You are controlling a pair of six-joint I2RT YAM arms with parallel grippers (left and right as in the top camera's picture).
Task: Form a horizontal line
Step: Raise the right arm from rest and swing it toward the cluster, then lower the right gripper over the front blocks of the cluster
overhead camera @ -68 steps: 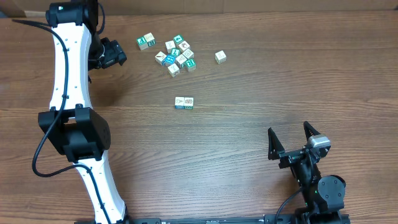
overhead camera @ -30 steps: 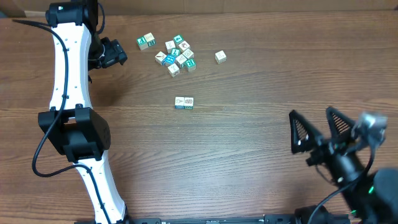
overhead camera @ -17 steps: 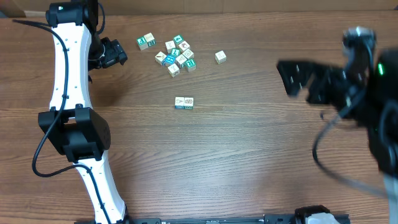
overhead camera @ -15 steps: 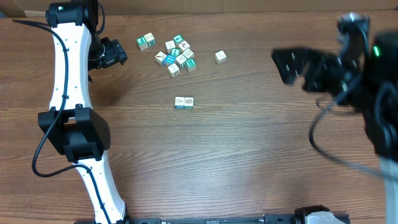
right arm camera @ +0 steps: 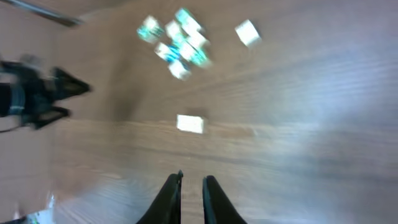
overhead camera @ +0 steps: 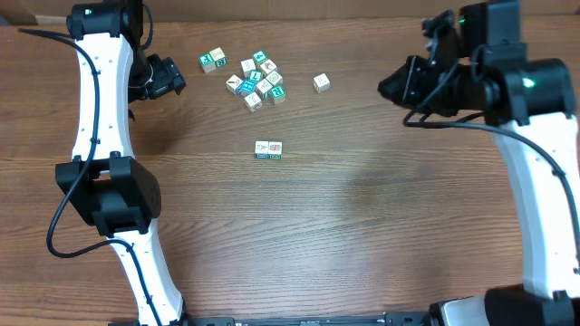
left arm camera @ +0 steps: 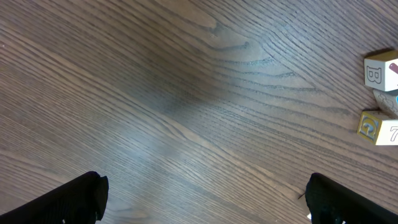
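The horizontal line (overhead camera: 268, 149) was a short row of two cubes set side to side and touching. It lay about in the middle of the desk (overhead camera: 362, 235), slightly toward the left edge; in the right wrist view it showed only as a pale blur. Nearer the far edge lay the loose bunch of cubes (overhead camera: 257, 80), with a single cube (overhead camera: 321, 83) apart on its right and what looked like a pair of cubes (overhead camera: 213, 61) apart on its left. The left gripper (overhead camera: 177, 81) hung near the far left corner, beside the bunch, its fingers (left arm camera: 81, 196) spread wide over bare wood; a cube with the letter B (left arm camera: 377, 73) showed at the right border of its view. The right gripper (overhead camera: 390, 88) hovered toward the far right corner, well apart from the line, its fingers (right arm camera: 169, 198) drawn almost together and holding nothing.
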